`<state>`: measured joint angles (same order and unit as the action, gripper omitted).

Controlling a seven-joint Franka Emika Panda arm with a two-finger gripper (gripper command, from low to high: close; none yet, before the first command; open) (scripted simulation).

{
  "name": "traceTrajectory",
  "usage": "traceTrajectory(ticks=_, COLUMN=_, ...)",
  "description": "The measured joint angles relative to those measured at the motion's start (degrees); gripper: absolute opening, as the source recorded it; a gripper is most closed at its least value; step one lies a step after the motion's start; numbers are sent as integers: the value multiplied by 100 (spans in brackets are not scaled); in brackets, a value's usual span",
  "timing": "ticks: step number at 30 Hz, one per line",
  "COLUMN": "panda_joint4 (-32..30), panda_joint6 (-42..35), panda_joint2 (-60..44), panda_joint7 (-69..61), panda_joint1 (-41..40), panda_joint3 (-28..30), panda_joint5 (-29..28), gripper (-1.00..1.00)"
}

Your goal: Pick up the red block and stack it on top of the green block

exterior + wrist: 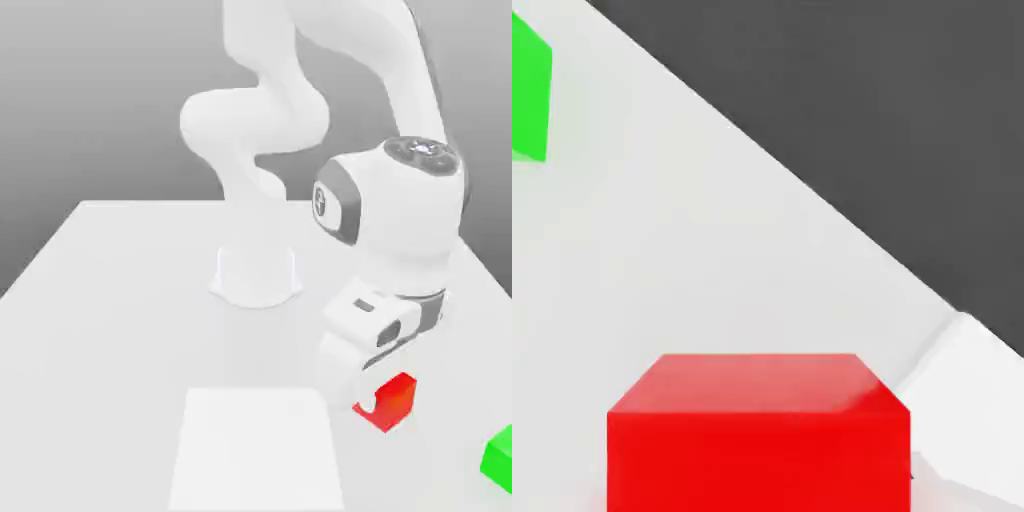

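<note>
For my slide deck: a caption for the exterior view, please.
Panda gripper lowered over the red block; green block apart.

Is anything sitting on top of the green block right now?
No. The green block sits alone on the white table, with no block on it. The red block is apart from it, on the exterior view's left, beneath the hand. Part of the green block is out of frame.
</note>
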<state>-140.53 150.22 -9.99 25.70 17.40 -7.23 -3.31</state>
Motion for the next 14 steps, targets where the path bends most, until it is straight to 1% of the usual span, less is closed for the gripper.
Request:
traceTrajectory(ticks=5, panda_joint4=984, panda_joint6=-486, panda_joint2=-516, panda_joint7=-52, panda_joint1=520, panda_joint3=-417, panda_joint5=-191, gripper=-100)
traceTrajectory(ticks=8, panda_joint4=1147, panda_joint6=-106, panda_joint2=-1068, panda_joint7=64, panda_joint1=690, panda_joint3=-345, panda_joint5=-393, gripper=-100)
traceTrajectory(ticks=9, panda_joint4=1167, panda_joint6=60, panda_joint2=-1256, panda_joint7=110, panda_joint1=736, panda_joint3=-296, panda_joint5=-461, gripper=100)
traceTrajectory(ticks=14, panda_joint4=1167, panda_joint6=60, panda_joint2=-1256, panda_joint7=110, panda_joint1=736, panda_joint3=-296, panda_joint5=-461, gripper=100)
